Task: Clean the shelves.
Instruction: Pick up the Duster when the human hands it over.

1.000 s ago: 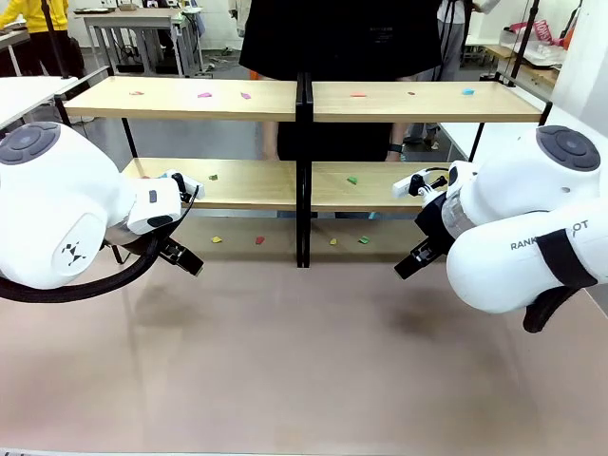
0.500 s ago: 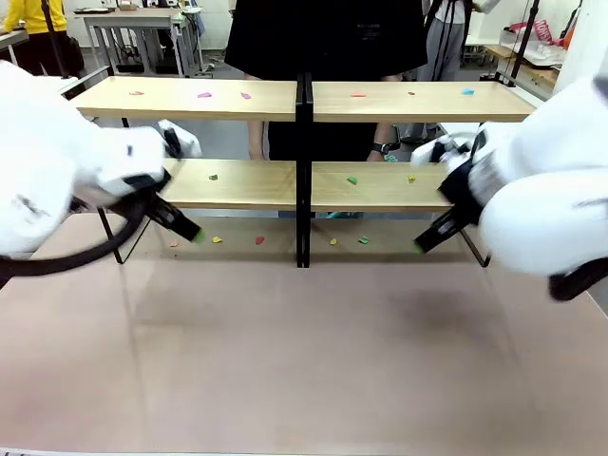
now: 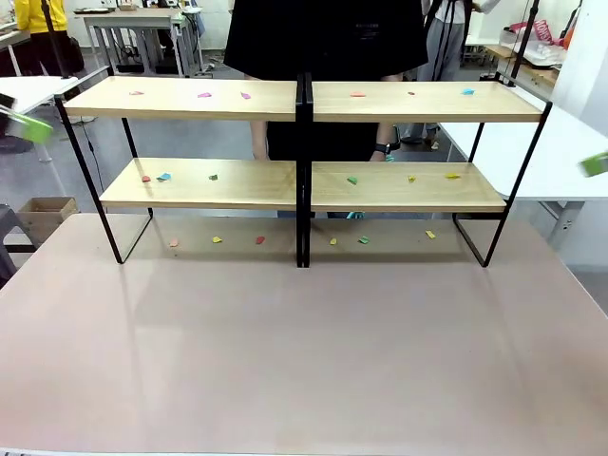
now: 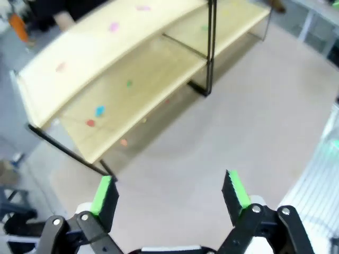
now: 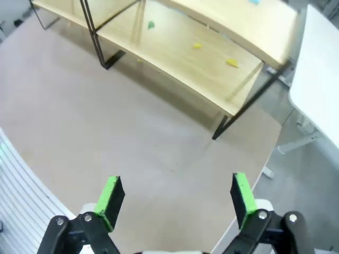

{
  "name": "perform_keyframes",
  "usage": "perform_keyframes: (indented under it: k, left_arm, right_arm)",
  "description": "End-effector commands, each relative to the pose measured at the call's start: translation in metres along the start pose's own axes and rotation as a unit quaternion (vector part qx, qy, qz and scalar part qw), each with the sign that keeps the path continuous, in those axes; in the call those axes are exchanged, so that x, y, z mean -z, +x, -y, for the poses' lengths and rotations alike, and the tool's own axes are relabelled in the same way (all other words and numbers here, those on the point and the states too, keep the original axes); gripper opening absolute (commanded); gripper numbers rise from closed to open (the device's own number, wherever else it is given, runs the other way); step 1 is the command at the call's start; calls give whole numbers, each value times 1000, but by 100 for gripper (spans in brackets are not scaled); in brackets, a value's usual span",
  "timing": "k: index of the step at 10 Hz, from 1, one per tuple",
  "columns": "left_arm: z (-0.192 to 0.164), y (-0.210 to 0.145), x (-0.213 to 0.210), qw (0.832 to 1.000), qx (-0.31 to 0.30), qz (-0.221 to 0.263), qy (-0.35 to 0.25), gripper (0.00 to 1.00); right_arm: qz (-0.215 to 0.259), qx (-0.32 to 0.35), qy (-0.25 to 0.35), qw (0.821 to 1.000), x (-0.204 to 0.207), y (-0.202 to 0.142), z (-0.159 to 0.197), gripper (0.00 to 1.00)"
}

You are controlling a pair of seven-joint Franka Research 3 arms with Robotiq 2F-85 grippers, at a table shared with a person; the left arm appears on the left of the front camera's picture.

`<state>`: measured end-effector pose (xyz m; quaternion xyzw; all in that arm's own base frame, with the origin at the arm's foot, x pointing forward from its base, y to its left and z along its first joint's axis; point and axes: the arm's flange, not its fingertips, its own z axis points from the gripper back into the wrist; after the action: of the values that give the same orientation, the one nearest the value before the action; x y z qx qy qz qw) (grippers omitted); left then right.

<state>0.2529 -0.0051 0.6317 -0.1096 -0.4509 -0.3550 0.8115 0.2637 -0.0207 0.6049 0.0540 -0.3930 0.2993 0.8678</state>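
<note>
Wood-board shelves [image 3: 247, 185] stand across the far half of the table [image 3: 304, 361], two racks joined at the middle. Both tiers are dotted with small coloured scraps [image 3: 164, 177], and more lie on the table under the lower boards. Left gripper [image 4: 169, 193] hovers high over the table near the shelves' left end, jaws wide apart, nothing between the green pads [image 4: 103, 193]. Right gripper [image 5: 176, 194] likewise: wide open, empty, high above the right end. Step in hand looks like drawing both arms up and outward, away from the shelves; nothing looks cleared yet. To do it well, each arm should keep to its own half and come in low and level from the front for the lower tier, since the top board roofs it. Jaws should narrow before pinching, as the scraps are tiny, flat and likely to slip. In the way: thin black posts [image 3: 302, 190] at the middle and ends, and the person [image 3: 323, 38] standing close behind. White side table [image 3: 570, 142] on the right and cardboard box [image 3: 43, 209] on the floor at left are both well apart.
</note>
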Motion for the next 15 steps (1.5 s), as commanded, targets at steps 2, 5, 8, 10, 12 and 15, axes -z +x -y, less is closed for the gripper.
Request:
perform_keyframes:
  k: [2,5,8,10,12,15]
  left_arm:
    - [1,-60,-33,996,-42,78,-5,100]
    - [1,-59,-27,995,-56,83,5,100]
    - [-4,-59,-31,993,-63,101,13,100]
    - [-6,-60,-28,993,-64,103,7,100]
    - [-9,-57,-28,991,-68,114,13,100]
    - [-13,-57,-26,992,-63,112,0,100]
  right_arm:
    - [36,6,13,999,-44,-24,20,100]
    - [75,4,9,997,-65,-20,16,100]
    - [147,32,16,988,-84,-5,19,100]
    - [145,28,16,989,-85,-1,20,100]
    - [141,26,19,989,-83,-1,19,100]
    - [142,27,19,989,-83,-2,20,100]
